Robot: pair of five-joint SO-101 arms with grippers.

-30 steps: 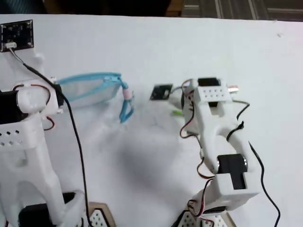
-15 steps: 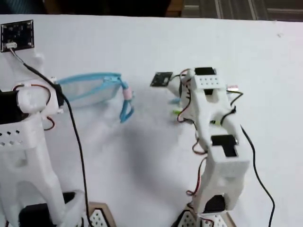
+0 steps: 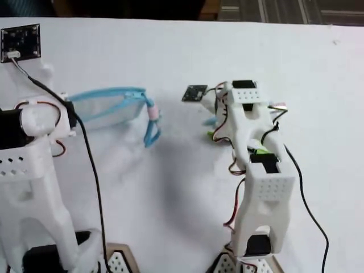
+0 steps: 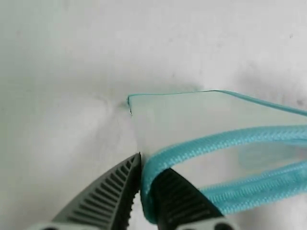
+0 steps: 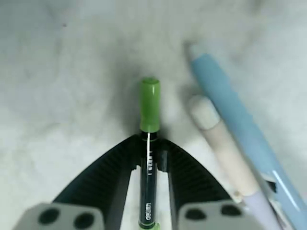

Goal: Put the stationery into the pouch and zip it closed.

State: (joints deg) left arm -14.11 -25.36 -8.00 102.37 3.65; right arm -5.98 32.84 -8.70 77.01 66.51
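Now clamped on the green pen [image 5: 149, 103], the right end effector [image 5: 149, 140] has settled lower over the worktop [image 3: 170, 57]. Blue pen [image 5: 230, 115] and cream pen [image 5: 216, 139] lie just beside it. Well apart, the left end effector [image 4: 144, 165] pinches the unmoved pouch [image 4: 192, 120]; loading looks next.

The white tabletop [image 3: 170, 51] is lit brightly and evenly from above. Soft, diffuse grey shadows are cast on it beside the right white printed arm [image 3: 261, 187]. A small highlight is seen on the green-capped black pen [image 5: 149, 103]. A thin shadow is thrown along the edge of the clear plastic pouch with a turquoise zip [image 4: 192, 120].
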